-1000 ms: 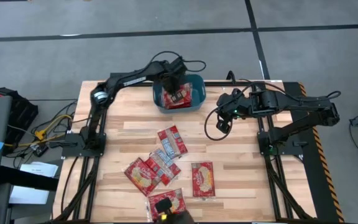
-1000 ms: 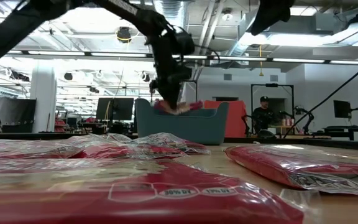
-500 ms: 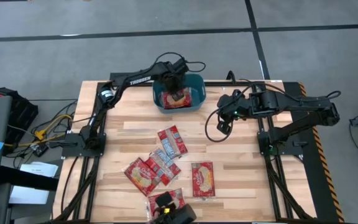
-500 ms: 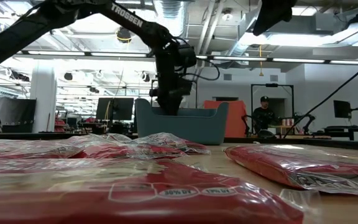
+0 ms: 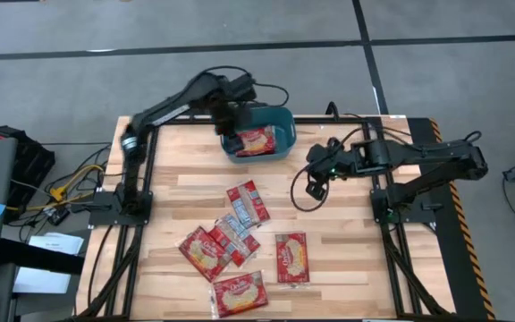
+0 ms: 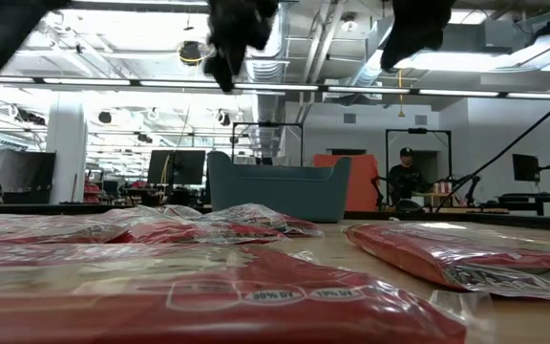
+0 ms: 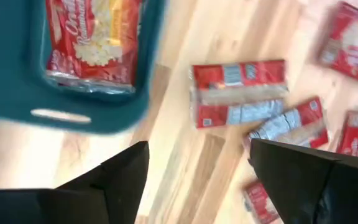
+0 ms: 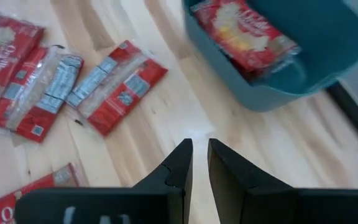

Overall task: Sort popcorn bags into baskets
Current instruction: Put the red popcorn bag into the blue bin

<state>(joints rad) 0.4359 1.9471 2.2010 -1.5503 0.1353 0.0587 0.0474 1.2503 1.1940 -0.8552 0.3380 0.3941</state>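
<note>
The teal basket (image 5: 286,125) stands at the table's far edge, and at least two red popcorn bags lie inside it, one on top of another. Several more popcorn bags (image 5: 248,202) lie flat on the wooden table toward the near edge. My left gripper (image 5: 226,123) hangs open and empty high over the basket's left rim; its wrist view shows the basket (image 7: 73,115) and the top bag in it (image 7: 95,37) below. My right gripper (image 5: 315,186) waits to the right of the basket, shut but for a narrow slit (image 8: 199,149), holding nothing.
The loose bags cluster at the middle and near side: a pair overlapping (image 5: 233,234), one to their left (image 5: 203,251), one to the right (image 5: 291,258), one at the near edge (image 5: 239,292). Bare wood lies between basket and bags. A person sits far behind the table (image 6: 405,177).
My left gripper went down into the basket with a popcorn bag, opened and let it go, then rose and drew toward the table's left. The bag now lies flat in the basket.
</note>
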